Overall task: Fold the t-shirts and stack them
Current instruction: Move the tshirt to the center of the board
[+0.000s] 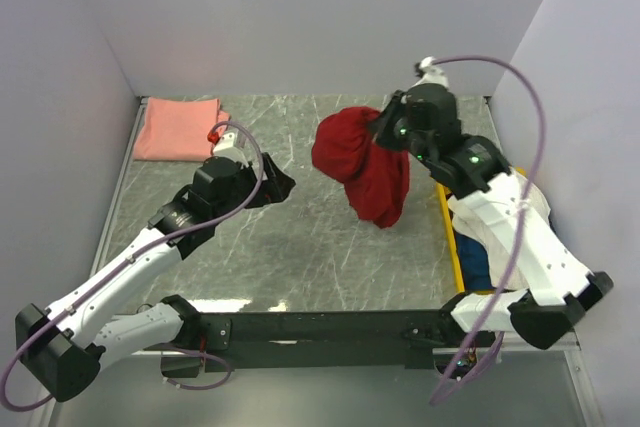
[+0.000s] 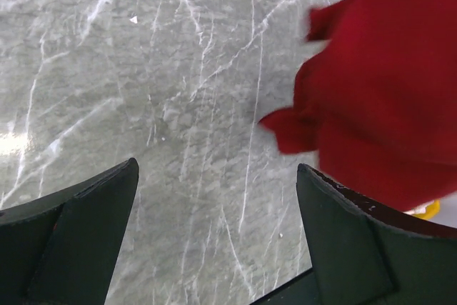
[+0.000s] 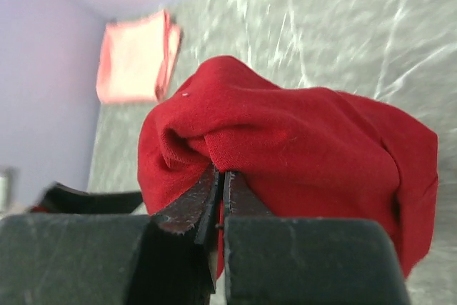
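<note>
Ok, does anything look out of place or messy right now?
Only the deep red shirt: it is a crumpled bundle pinched in the right gripper, not spread flat. The pink shirt lies neatly folded in the far left corner. No spill or damage shows.

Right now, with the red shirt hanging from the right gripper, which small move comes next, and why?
Probably the left gripper should reach to the hanging edge of the red shirt and pinch it. The right gripper is shut on the shirt, bunched over the table; the left is open and empty nearby. Two grips could then spread it flat.
</note>
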